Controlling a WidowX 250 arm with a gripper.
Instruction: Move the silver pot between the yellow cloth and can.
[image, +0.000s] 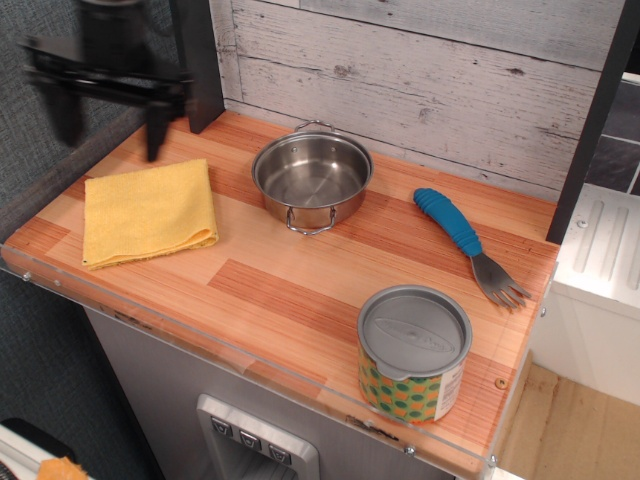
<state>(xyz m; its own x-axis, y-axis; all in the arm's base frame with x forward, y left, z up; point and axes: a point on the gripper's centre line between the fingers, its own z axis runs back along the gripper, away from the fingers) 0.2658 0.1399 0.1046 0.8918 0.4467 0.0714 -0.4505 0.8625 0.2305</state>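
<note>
Reaching toward the silver pot (311, 177) looks like the step in hand, since the gripper (108, 118) hangs high over the back-left corner, above the far edge of the yellow cloth (148, 211), carrying nothing; it is blurred, yet its two dark fingers stand wide apart. The pot sits upright and empty near the whitewashed plank wall (420, 70), just right of the cloth, well apart from the can (413, 353), which stands toward the front right edge of the wooden tabletop (270, 290). By my reading, the next move calls for travelling right from the cloth, coming down over the pot's rim and closing on it. The pot is shallow, round, shiny steel, with a wire loop handle at front and back. A blue-handled fork (467, 244) lies right of the pot.
</note>
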